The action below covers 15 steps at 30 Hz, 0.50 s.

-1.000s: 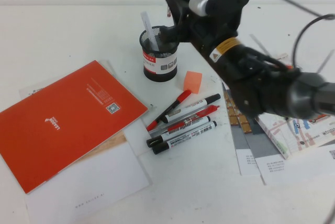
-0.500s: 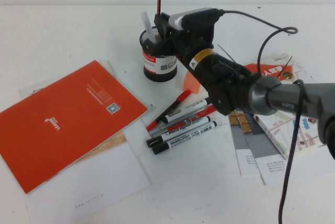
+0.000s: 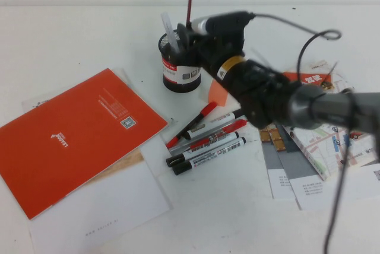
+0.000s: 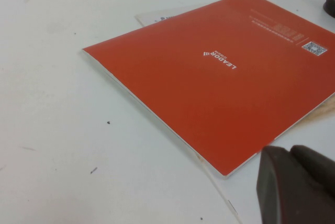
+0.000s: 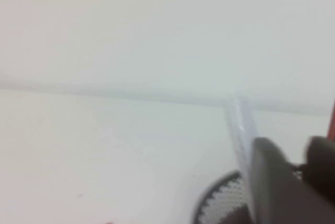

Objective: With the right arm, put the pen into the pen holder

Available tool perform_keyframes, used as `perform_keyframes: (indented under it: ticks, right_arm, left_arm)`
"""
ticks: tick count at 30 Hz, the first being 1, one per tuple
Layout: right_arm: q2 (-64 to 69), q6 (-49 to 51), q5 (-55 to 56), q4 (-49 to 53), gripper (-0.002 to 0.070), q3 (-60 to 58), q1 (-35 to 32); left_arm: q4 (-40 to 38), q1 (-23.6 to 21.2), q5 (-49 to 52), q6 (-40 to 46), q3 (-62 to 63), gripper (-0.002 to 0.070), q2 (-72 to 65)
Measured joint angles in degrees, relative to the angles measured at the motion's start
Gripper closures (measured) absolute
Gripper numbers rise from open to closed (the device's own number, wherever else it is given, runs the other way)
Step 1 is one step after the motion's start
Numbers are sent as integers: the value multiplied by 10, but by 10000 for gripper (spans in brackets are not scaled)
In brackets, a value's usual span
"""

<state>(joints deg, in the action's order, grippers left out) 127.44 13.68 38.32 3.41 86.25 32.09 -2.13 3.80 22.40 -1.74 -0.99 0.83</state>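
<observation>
The pen holder (image 3: 180, 71), a black mesh cup with a white and red label, stands at the back middle of the table. A white strip (image 3: 170, 28) sticks out of it. The pen (image 3: 189, 8), a thin dark red stick, stands upright at the cup's right rim. Its lower part is hidden behind my right gripper (image 3: 189, 36), which hovers right over the cup. In the right wrist view the right gripper (image 5: 296, 153) shows a gap between its fingers above the mesh rim (image 5: 217, 198), and the pen (image 5: 332, 122) stands outside the fingers. My left gripper (image 4: 289, 153) is shut and empty beside the orange booklet (image 4: 220, 72).
An orange booklet (image 3: 77, 132) lies on white paper (image 3: 101, 206) at the left. Several red and black markers (image 3: 205, 138) lie in front of the cup, with an orange block (image 3: 217, 92) beside it. Maps and leaflets (image 3: 320, 147) lie under my right arm.
The pen has dropped lower against my right gripper, so less of it shows above the cup. My right arm has moved down and stays over the cup.
</observation>
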Motion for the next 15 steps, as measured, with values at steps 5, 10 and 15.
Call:
perform_keyframes:
  ticks: [5, 10, 15]
  right_arm:
    - [-151, 0, -80, 27, 679, -101, 6]
    - [-327, 0, -179, 40, 692, -223, 7]
    - [-490, 0, -285, 54, 695, -318, 7]
  left_arm:
    - [0, 0, 0, 0, 0, 678, 0]
    - [0, 0, 0, 0, 0, 678, 0]
    - [0, 0, 0, 0, 0, 678, 0]
